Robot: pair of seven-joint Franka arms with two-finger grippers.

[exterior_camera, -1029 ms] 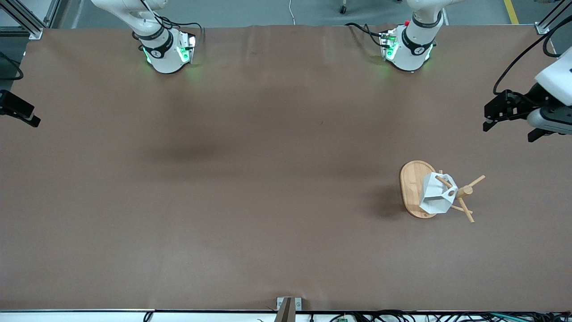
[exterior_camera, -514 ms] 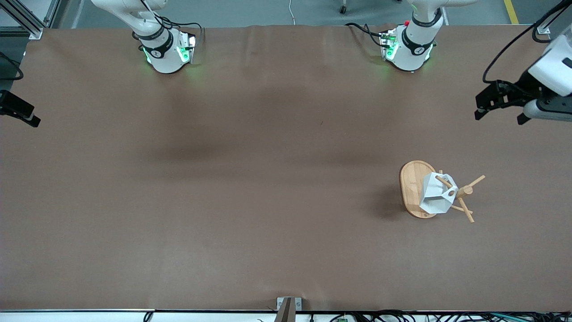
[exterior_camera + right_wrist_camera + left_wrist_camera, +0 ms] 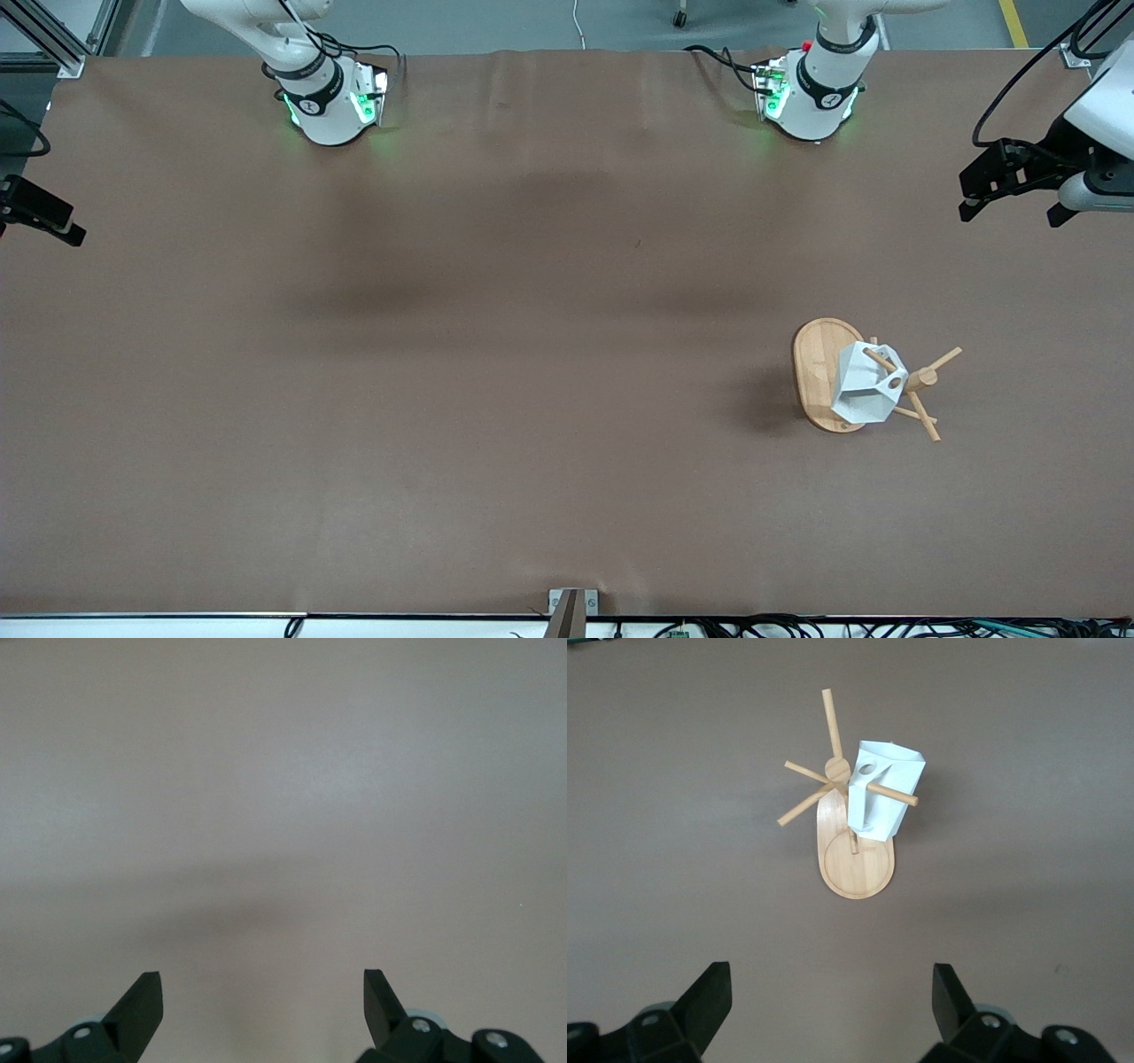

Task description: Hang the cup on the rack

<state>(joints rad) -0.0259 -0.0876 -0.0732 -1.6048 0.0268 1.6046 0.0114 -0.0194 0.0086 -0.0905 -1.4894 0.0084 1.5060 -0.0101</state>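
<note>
The white faceted cup [image 3: 861,390] hangs on the bamboo rack [image 3: 815,372], with a peg [image 3: 893,796] passing through the hole in its handle. The rack's oval base stands on the table toward the left arm's end. In the left wrist view the cup [image 3: 884,802] and the rack [image 3: 855,870] lie well apart from my left gripper [image 3: 831,988], which is open and holds nothing. That left gripper [image 3: 1010,213] hovers high over the table at the left arm's end. My right gripper [image 3: 261,992] is open and empty over bare table, and shows at the right arm's end [image 3: 44,217].
A brown mat [image 3: 532,354] covers the whole table. The two arm bases [image 3: 328,106] [image 3: 811,97] stand along the robots' edge. A small metal bracket [image 3: 571,602] sits at the table edge nearest the front camera.
My left gripper has drifted away from the rack toward the robots' edge of the table. The right gripper shifted only slightly. Cup and rack have not moved.
</note>
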